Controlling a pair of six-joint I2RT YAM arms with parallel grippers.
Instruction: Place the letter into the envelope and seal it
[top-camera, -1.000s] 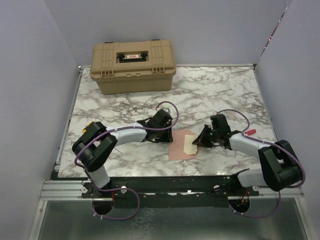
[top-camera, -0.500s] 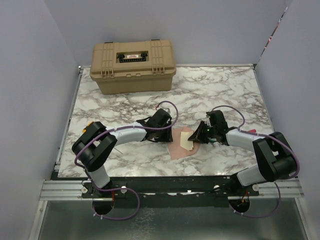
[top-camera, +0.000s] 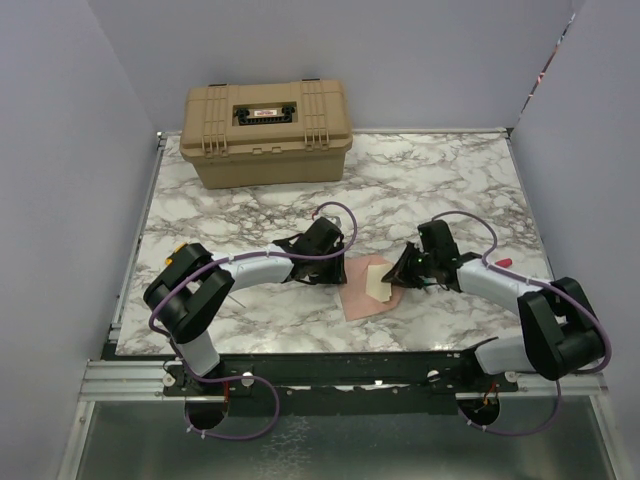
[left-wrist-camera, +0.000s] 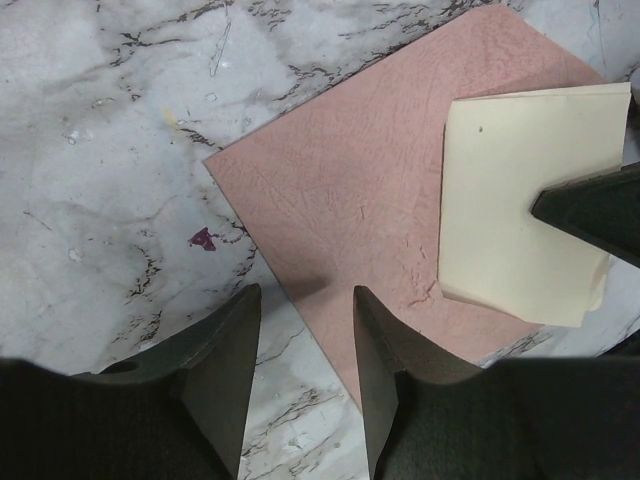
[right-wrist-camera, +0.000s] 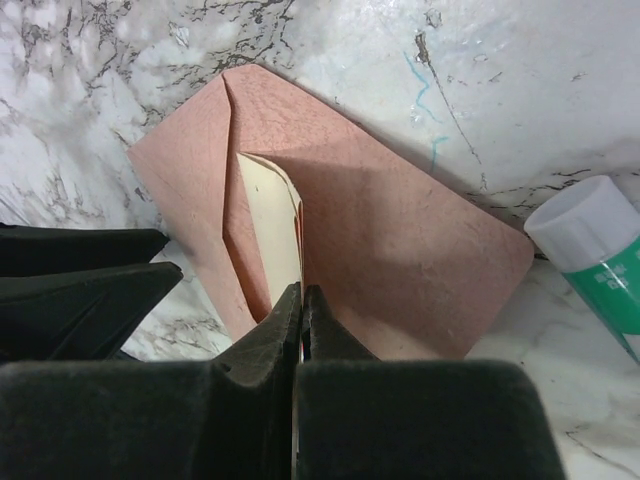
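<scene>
Pinkish-brown, faintly crinkled paper, the envelope (left-wrist-camera: 340, 200) lies flat on the marble table (top-camera: 420, 180) between the two arms, turned askew to the table's edges. Over it is the pale cream letter (left-wrist-camera: 520, 190), its long side running roughly near to far, pinched at one edge by the clenched right gripper (right-wrist-camera: 301, 295). The left gripper (left-wrist-camera: 305, 300) is released, jaws apart above the envelope's edge.
</scene>
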